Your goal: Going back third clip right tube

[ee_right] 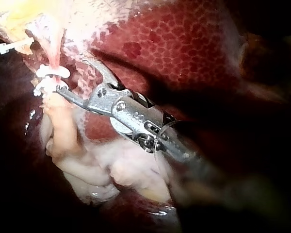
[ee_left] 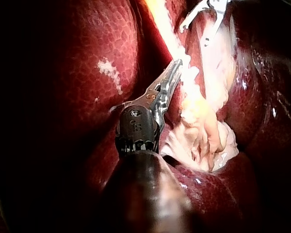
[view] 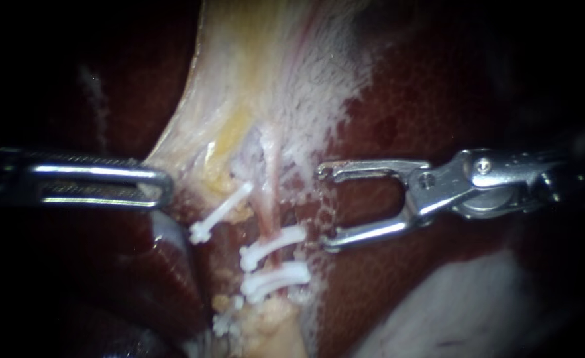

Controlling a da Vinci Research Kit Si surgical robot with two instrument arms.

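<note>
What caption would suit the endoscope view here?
Open, empty right instrument beside white clips on the right tube; left instrument holds pale tissue taut.

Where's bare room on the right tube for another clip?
Free: the bare stretch of right tube above the upper clip, level with the right instrument, which stands open. Crowded: below, where the lower clip sits close under it; the slanted clip and left instrument flank the far side.

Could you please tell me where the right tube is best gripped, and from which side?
Probably the right tube on its bare pink stretch above the upper clip, from the view's right: it runs upright there, and the right instrument faces it crosswise with open jaws.
</note>
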